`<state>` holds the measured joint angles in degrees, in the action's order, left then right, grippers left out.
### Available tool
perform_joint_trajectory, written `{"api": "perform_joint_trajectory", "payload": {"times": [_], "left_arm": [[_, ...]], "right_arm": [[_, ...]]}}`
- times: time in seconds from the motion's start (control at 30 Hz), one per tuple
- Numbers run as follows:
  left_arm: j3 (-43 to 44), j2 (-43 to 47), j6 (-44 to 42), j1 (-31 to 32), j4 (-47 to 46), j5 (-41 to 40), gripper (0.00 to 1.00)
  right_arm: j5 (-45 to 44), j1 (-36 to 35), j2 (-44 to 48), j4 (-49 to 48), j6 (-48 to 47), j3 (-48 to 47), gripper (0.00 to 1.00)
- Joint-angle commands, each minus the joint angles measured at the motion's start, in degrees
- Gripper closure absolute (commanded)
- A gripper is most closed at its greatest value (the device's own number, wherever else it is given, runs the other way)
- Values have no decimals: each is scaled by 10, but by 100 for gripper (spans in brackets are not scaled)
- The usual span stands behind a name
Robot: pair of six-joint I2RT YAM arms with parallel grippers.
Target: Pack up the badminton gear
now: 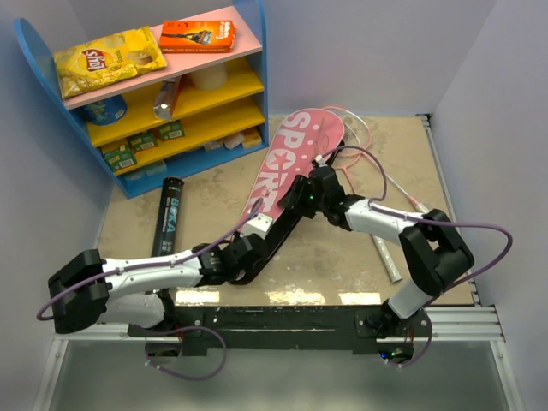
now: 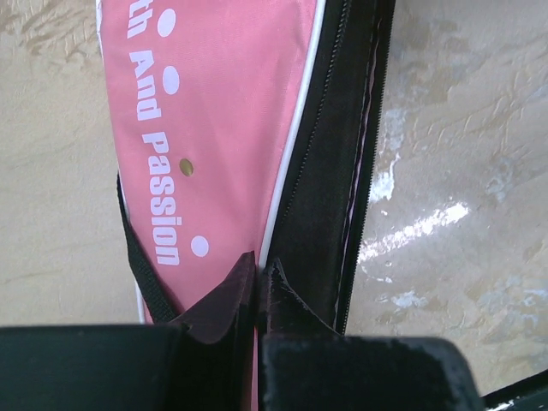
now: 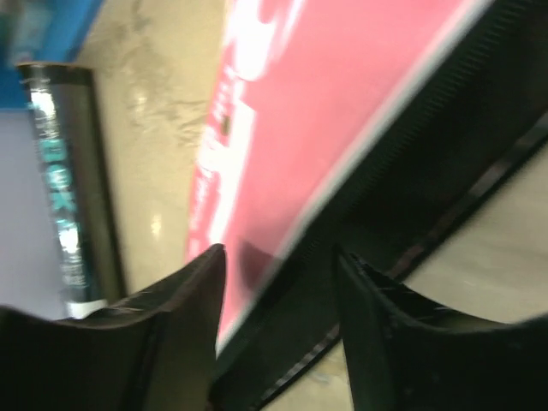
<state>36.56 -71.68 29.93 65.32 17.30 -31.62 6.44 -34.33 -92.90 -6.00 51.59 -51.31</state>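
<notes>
top external view: the beige table [image 1: 214, 188] fills the middle, with a blue shelf unit [image 1: 261, 77] at 11 o'clock. the pink racket cover [image 1: 291, 154] lies slanted on the table, its wide end at 1 o'clock and its narrow end running down toward 7 o'clock. at that narrow end the left gripper [image 2: 259, 261] is pinched tight on the cover, its fingertips meeting on the white piping between the pink face and the black edging. further up the cover, near centre, the right gripper [image 3: 280, 257] stands partly apart, the cover's black edge showing between its fingers and nothing clamped. the black tube [image 1: 168, 218] lies flat at 9 o'clock, well apart from the cover and with one end toward the shelf's open side. the pale-shafted racket [image 1: 385, 253] lies at 3 o'clock beside the right arm, its head reaching up by the cover's wide end. on the top shelf sit a yellow chip bag [image 1: 107, 60] and, just beside it, an orange box [image 1: 197, 34].
</notes>
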Motion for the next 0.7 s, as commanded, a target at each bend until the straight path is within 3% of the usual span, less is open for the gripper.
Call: {"api": "perform_joint_trajectory", "payload": {"times": [0.0,0.1,0.23,0.4,0.43,0.47,0.67], "left_arm": [[-12,37,-34,-46,-105,87,100],[-4,27,-50,-68,-131,123,100],[6,9,-56,-88,-182,182,100],[-21,8,-42,-121,-244,249,100],[-26,7,-38,-128,-269,278,100],[-32,7,-30,-139,-280,291,100],[-52,3,-15,-150,-335,352,100]], "right_arm": [[-88,17,84,91,-81,0,39],[-128,21,137,152,-134,-15,36],[-242,31,183,244,-191,-46,31],[-281,126,211,300,-220,-64,29],[-292,139,208,302,-233,-67,28],[-312,162,203,300,-239,-69,22],[-325,248,98,261,-324,-105,18]]}}
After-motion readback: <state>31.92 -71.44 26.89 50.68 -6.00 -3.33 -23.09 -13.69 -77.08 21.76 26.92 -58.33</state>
